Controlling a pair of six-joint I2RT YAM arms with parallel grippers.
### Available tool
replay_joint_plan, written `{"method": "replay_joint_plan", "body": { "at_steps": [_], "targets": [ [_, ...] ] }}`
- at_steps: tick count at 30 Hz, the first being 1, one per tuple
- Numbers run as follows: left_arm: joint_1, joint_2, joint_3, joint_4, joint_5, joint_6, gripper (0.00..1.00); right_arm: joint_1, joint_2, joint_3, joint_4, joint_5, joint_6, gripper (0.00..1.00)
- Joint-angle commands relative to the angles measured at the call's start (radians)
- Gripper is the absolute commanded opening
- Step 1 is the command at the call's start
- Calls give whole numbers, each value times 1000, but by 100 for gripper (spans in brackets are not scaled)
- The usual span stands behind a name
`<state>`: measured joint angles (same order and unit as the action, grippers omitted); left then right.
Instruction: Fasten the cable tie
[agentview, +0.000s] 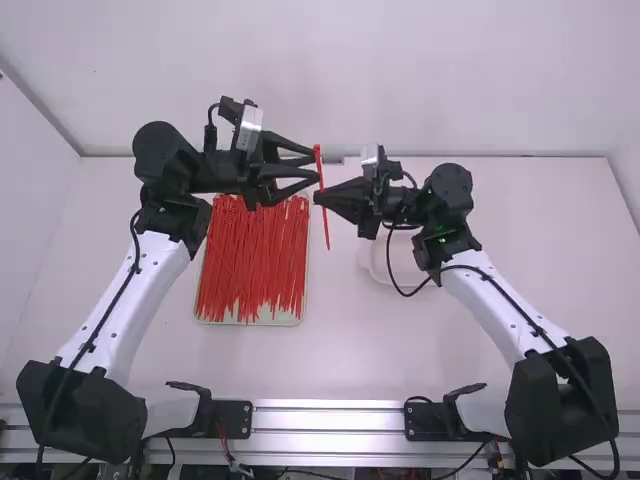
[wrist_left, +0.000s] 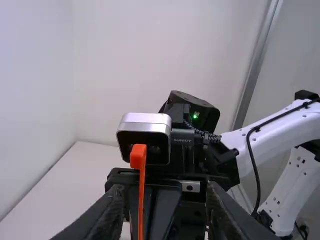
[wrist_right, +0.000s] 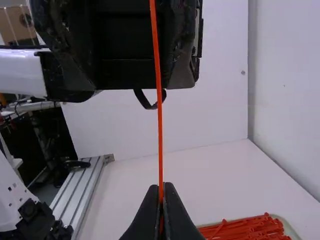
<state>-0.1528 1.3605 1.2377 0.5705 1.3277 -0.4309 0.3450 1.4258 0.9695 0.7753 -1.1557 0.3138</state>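
Where the two arms meet in the air above the middle of the table, toward its far edge, a thin, flat orange-red plastic cable tie stands nearly upright with its squared head at the top. The right claw has its smooth, tapered black fingers pressed together on the strap, pinching it partway up, and the tail hangs free below. The left claw is partly open, its two rough black fingers standing either side of the tie's upper part; I cannot tell whether either touches it. A shallow pale tray with rounded corners lies left of the table's middle and holds a loose pile of straight red ties. The left arm covers the tray's far edge. The right wrist view cuts off the tie's head, and the left wrist view cuts off its lower length. A faint white shape on the table under the right arm is too pale to make out.
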Motion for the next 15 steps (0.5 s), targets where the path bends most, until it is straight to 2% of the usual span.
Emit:
{"method": "replay_joint_plan", "body": {
  "at_steps": [1, 7, 12, 15],
  "targets": [
    [-6, 0, 25, 6, 15, -7, 43, 3, 11, 33, 7, 5, 5, 0],
    [-30, -1, 24, -9, -40, -6, 41, 3, 11, 33, 7, 5, 5, 0],
    [-31, 0, 24, -11, -58, 16, 25, 3, 11, 33, 6, 4, 5, 0],
    [-33, -1, 24, -13, -61, 16, 24, 2, 11, 33, 7, 4, 5, 0]
  ]
}}
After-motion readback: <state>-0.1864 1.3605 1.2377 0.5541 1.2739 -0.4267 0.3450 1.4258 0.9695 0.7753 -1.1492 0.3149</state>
